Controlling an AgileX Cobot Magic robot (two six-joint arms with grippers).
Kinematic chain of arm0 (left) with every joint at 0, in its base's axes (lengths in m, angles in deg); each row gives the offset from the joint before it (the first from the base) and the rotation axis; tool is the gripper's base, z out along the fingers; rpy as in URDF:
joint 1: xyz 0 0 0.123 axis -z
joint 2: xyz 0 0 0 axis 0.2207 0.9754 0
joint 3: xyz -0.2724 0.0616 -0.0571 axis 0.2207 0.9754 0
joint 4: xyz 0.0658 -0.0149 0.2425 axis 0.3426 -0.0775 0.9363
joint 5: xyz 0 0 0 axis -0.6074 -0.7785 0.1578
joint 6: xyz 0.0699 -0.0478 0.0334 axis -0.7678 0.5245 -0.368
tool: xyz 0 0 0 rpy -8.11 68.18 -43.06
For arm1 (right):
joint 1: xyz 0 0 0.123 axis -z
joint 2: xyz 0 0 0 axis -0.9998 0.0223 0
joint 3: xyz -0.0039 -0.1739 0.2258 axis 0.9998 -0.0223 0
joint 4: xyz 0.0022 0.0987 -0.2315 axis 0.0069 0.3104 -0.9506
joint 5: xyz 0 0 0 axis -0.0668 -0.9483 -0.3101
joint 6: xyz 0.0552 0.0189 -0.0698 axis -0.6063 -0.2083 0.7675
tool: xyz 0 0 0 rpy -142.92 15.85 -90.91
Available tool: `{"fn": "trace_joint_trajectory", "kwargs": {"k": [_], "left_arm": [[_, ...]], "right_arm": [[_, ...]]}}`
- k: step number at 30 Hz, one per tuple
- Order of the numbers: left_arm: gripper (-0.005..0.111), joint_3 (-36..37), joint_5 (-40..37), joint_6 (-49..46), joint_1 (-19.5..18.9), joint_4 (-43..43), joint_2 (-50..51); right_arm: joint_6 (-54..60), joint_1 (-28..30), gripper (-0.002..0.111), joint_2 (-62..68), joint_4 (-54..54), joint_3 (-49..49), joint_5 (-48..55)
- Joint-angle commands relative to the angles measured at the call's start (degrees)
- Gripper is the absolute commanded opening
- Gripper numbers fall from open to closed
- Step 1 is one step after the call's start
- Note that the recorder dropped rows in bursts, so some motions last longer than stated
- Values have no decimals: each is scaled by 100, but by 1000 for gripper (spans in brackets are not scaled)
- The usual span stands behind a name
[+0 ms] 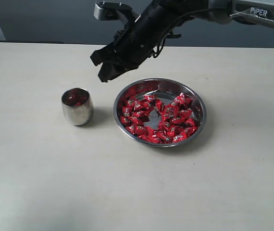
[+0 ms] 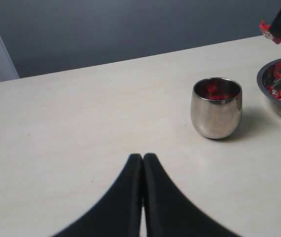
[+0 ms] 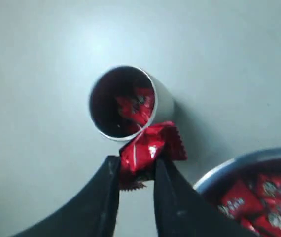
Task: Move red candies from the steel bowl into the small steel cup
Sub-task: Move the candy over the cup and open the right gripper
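- Exterior view gives you the whole layout: on the table (image 1: 31,183), the steel bowl (image 1: 165,92) sits just beside the small steel cup (image 1: 77,111), likely so each transfer is short.
- Most red candies (image 1: 158,118) lie in the bowl, and a few are already in the cup.
- Your right gripper (image 1: 100,69) hangs in the air above the gap between bowl and cup. Judged from that, it is carrying, not picking.
- Your left gripper (image 2: 142,160) is held high over bare table, well clear of the work, its jaws pressed together on nothing.
- Only the right wrist view shows you the grip plainly: narrowed jaws pinch the held candy (image 3: 150,148) by its wrapper, near the cup's rim.
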Motion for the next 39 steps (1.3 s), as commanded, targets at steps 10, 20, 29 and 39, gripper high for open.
{"fn": "trace_joint_trajectory", "kwargs": {"k": [10, 20, 29, 39], "left_arm": [[0, -6, 41, 32, 60, -2, -25], [0, -6, 41, 32, 60, -2, -25], [0, -6, 41, 32, 60, -2, -25], [0, -6, 41, 32, 60, -2, -25]], "right_arm": [[530, -595, -1, 457, 354, 26, -1084], [545, -595, 13, 614, 418, 26, -1383], [592, -595, 32, 614, 441, 26, -1292], [-439, -396, 32, 438, -490, 26, -1083]]}}
